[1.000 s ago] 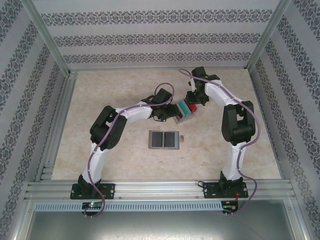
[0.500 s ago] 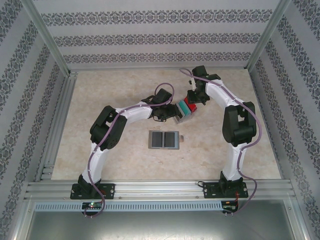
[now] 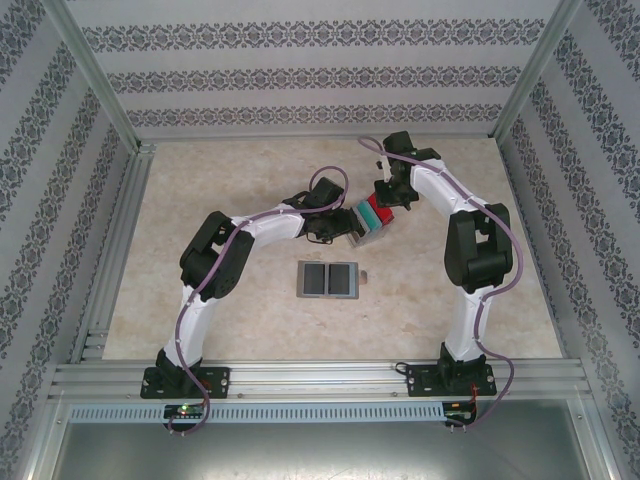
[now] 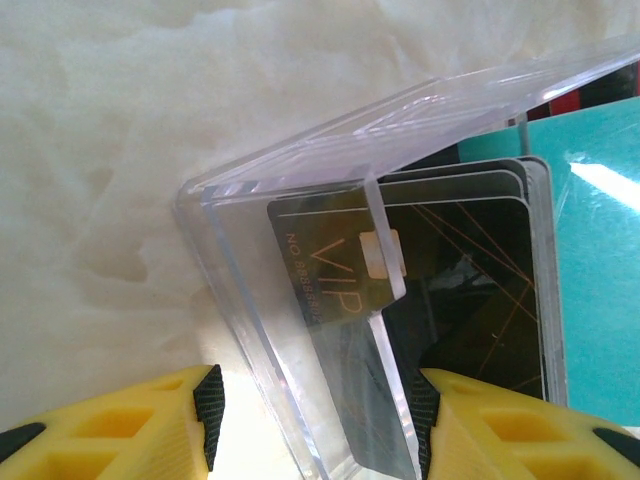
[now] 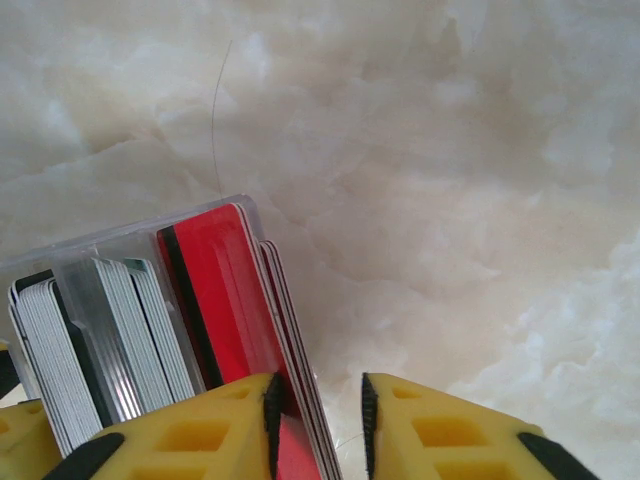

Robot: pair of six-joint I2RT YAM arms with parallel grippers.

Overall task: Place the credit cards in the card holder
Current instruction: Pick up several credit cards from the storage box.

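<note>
Card pickup: left tool clamps the box; right tool stands narrowly apart astride the red cards. Next, I'd say: pinch, lift out, carry near to the holder.

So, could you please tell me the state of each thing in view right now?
Holder: open, lying flat.
Clear box: lid open, cards standing inside.
Red cards: upright in the box.
Black cards: in the box.
Teal card: beside the black cards.
Left tool: astride the box, grip unclear.
Right tool: open around the red cards, not yet clamped.
</note>
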